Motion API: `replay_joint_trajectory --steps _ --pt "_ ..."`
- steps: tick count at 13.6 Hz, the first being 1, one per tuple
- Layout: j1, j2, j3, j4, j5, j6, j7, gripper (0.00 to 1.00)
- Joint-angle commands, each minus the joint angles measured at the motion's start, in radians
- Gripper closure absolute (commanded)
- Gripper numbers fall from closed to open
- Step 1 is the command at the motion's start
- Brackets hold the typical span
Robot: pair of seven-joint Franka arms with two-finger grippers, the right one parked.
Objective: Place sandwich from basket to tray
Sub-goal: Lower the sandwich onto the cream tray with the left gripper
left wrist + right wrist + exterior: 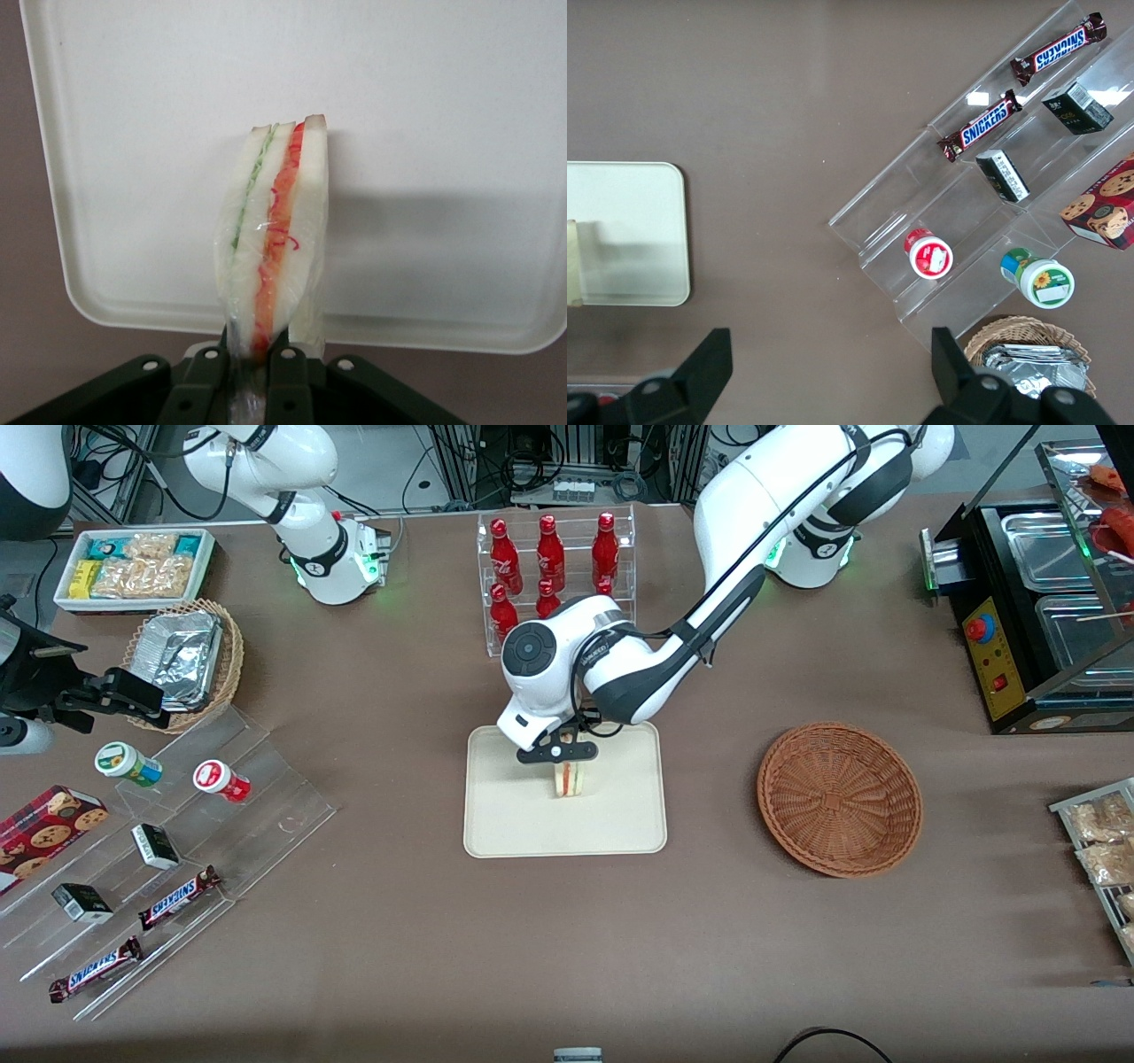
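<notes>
The sandwich point(570, 779) point(273, 239), a wrapped white wedge with red and green filling stripes, hangs point-up over the middle of the cream tray point(505, 824) point(443, 133), close to its surface. My left gripper point(558, 754) point(252, 363) is shut on the sandwich's wrapped top edge, directly above the tray. The reddish-brown wicker basket point(839, 797) stands empty beside the tray, toward the working arm's end of the table. The tray's corner point(629, 230) also shows in the right wrist view.
A clear rack of red bottles point(554, 567) stands farther from the front camera than the tray. A clear stepped display point(168, 841) with Snickers bars and cups, a tan basket of foil containers point(186, 655) and a white snack bin point(133, 567) lie toward the parked arm's end. A black warmer point(1045, 602) sits at the working arm's end.
</notes>
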Motion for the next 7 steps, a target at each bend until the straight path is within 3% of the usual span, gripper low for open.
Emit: replay_joint_trajectory --steps 1,6,7 --pt "-0.021 0.051 0.007 0.046 0.055 0.014 -0.049 1.0" --pt "-0.021 0.074 0.007 0.049 0.072 0.045 -0.048 0.98" --pt "-0.019 0.072 0.007 0.049 0.075 0.045 -0.036 0.52"
